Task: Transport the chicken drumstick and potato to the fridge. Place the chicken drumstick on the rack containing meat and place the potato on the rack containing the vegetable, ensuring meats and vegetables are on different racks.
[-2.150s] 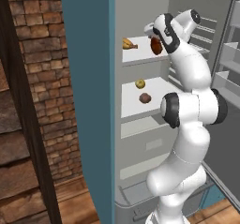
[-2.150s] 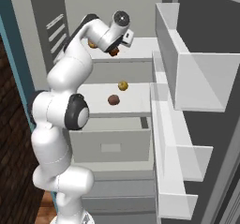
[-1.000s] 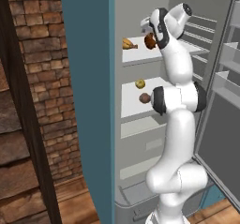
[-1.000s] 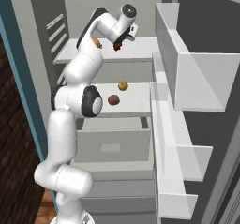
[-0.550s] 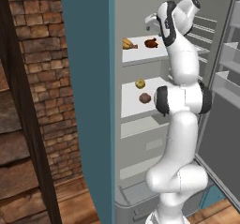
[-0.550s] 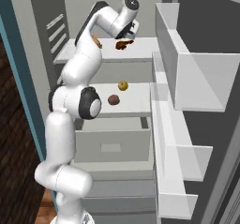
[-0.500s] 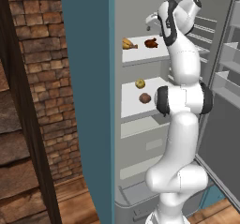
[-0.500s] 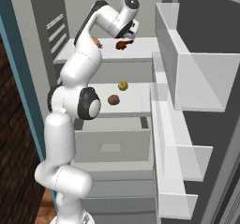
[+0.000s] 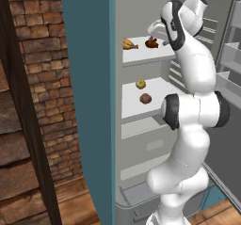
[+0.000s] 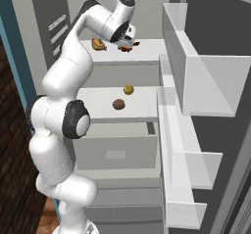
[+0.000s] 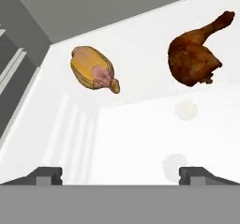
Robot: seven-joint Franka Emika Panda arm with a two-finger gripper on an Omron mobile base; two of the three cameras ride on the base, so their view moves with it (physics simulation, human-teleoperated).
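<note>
The brown chicken drumstick (image 11: 194, 54) lies free on the white upper fridge rack (image 11: 140, 138), to the right of a pale yellow-pink piece of meat (image 11: 93, 69). My gripper (image 11: 121, 174) hovers just above that rack, open, with its two tips wide apart and nothing between them. In the left base view the gripper (image 9: 157, 31) is right over the drumstick (image 9: 151, 43); the right base view shows the gripper (image 10: 125, 38) and drumstick (image 10: 128, 47) the same way. On the middle rack rest a brown round potato (image 9: 145, 98) and a small yellow vegetable (image 9: 140, 84).
The fridge door (image 10: 196, 110) stands open to the right with several clear shelf bins. A drawer (image 10: 117, 152) sits below the middle rack (image 10: 98, 110). A brick wall (image 9: 42, 101) and the teal fridge side (image 9: 87, 78) are to the left.
The gripper carried the drumstick in over the upper rack, then opened. The drumstick now lies on the rack beside the other meat, and the hand has pulled slightly up and away.
</note>
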